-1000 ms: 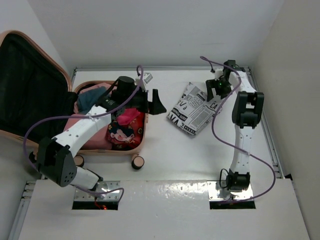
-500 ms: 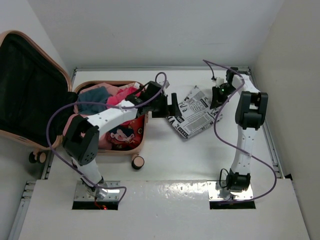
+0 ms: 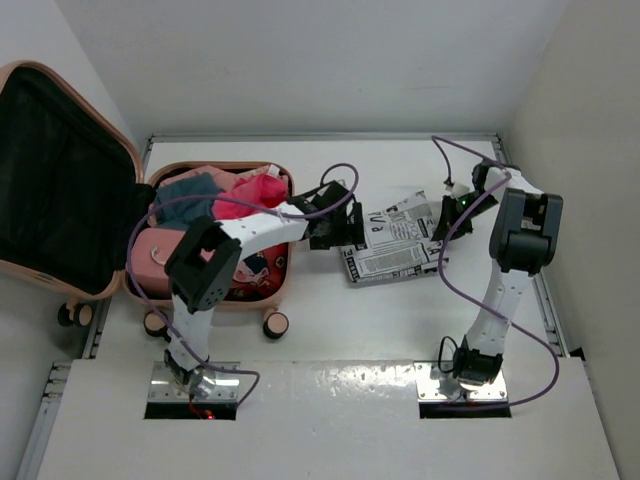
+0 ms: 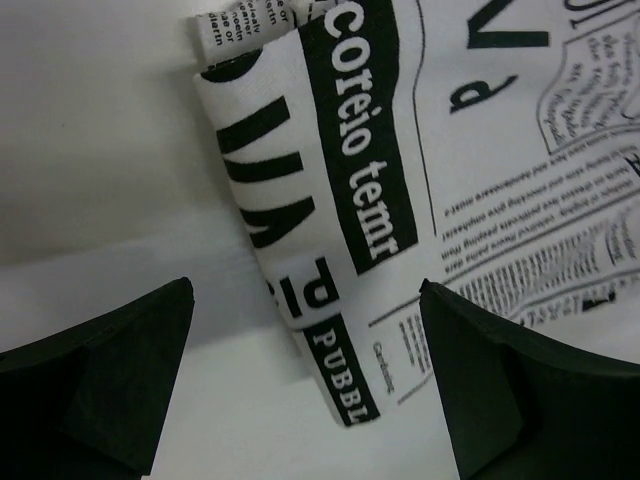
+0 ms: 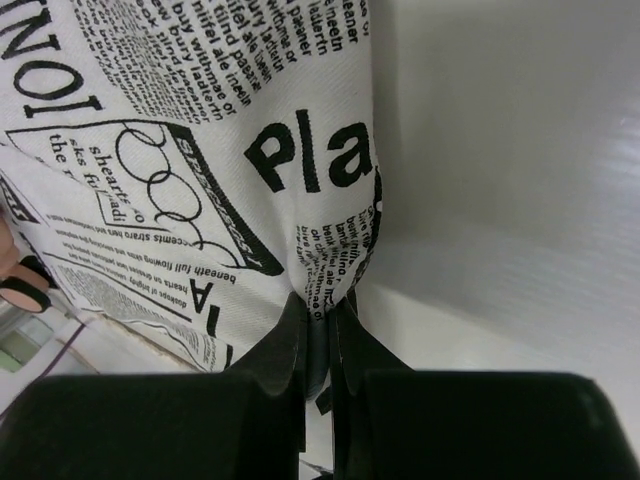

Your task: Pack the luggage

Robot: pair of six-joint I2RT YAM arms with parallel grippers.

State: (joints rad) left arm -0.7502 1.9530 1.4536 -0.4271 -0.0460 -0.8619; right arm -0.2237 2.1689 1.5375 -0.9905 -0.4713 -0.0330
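Note:
The luggage (image 3: 240, 303) lies open at the left, its black-lined lid (image 3: 55, 180) standing up and clothes (image 3: 235, 195) piled in its base. A newspaper-print cloth (image 3: 395, 243) lies on the white table to its right. My left gripper (image 3: 345, 230) is open at the cloth's left end. In the left wrist view the folded edge of the cloth (image 4: 340, 200) lies between the spread fingers (image 4: 110, 370) of the left gripper (image 4: 305, 375). My right gripper (image 3: 445, 218) is shut on the cloth's right edge, and the pinched fold of the cloth (image 5: 200, 150) shows at the right gripper's (image 5: 320, 312) tips.
The luggage's wheels (image 3: 275, 324) stick out toward the near edge. White walls close in the table at the back and right. Purple cables (image 3: 445, 285) loop beside both arms. A raised rail (image 3: 545, 300) runs along the table's right side.
My left arm swung right from over the luggage to the cloth's left end. My right gripper closed on the cloth's right edge and moved toward the near edge, turning the cloth.

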